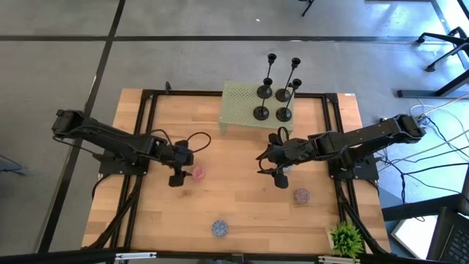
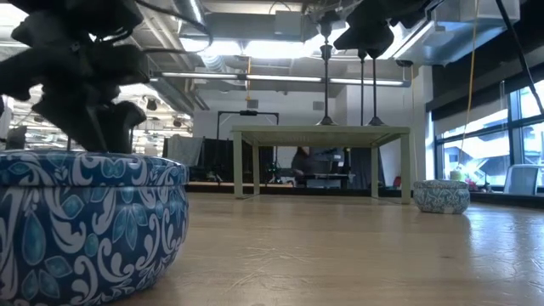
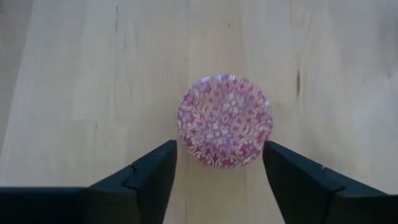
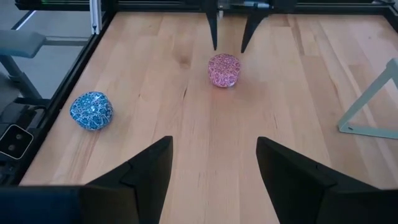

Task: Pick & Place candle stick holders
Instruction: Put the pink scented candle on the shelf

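Note:
Four black candle stick holders (image 1: pixel 264 92) stand by their round bases on a light green mesh stand (image 1: pixel 238 103) at the table's far middle. In the low view their stems (image 2: pixel 325 76) rise from the stand's top. My left gripper (image 1: pixel 178 178) is open and points down left of centre. Its fingers (image 3: pixel 155 174) stand on either side of a pink patterned round tin (image 3: pixel 224 121), just above it, without touching. My right gripper (image 1: pixel 278 178) is open and empty over the table's middle right; its wrist view looks toward the left gripper (image 4: pixel 229 45).
A blue patterned tin (image 1: pixel 220 228) sits near the front edge, and it fills the low view's left (image 2: pixel 85 221). A grey-purple tin (image 1: pixel 301 196) lies right of centre. A small green plant (image 1: pixel 346 238) stands at the front right corner. Bare wood lies between the arms.

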